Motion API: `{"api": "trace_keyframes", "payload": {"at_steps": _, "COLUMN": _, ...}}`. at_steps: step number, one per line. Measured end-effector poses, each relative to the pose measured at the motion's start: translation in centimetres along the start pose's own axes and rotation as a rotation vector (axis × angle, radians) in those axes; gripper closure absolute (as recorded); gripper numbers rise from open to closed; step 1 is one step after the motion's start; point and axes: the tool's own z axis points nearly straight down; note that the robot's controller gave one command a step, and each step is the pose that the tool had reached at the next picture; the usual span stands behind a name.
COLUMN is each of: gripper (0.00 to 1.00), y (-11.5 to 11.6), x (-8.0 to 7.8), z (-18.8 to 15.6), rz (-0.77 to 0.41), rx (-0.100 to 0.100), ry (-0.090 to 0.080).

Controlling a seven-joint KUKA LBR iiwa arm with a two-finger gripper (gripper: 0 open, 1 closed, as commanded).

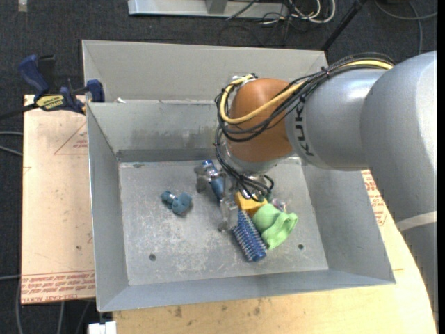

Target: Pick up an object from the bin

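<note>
A blue ridged, brush-like piece (248,241) lies on the bin's (139,256) floor, just below the pincer (224,202) and a little to its right in the view; a soft green lump (276,227) touches its far side; a yellow piece (247,202) sits close beside the pincer; a small blue-grey thing (177,202) lies apart on the pincer's other side; I cannot tell whether the pincer is released or clenched.

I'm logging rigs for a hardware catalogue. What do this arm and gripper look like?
The arm is a thick, rounded silver-grey tube with black KUKA lettering. An orange dome caps its wrist, looped by yellow and black cables. The gripper is grey metal.
</note>
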Motion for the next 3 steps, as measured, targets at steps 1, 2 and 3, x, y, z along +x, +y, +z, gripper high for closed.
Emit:
{"api": "trace_keyframes", "payload": {"at_steps": 1, "gripper": 1.00, "y": 0.2, "x": -0.1, "z": 0.0, "rz": -0.002, "rx": -0.002, "ry": 0.000}}
{"api": "trace_keyframes", "payload": {"at_steps": 2, "gripper": 1.00, "y": 0.2, "x": -0.3, "z": -5.6, "rz": 0.000, "rx": 0.000, "ry": -0.005}}
{"api": "trace_keyframes", "payload": {"at_steps": 3, "gripper": 1.00, "y": 0.2, "x": -0.4, "z": -8.4, "rz": 0.003, "rx": -0.001, "ry": -0.003}}
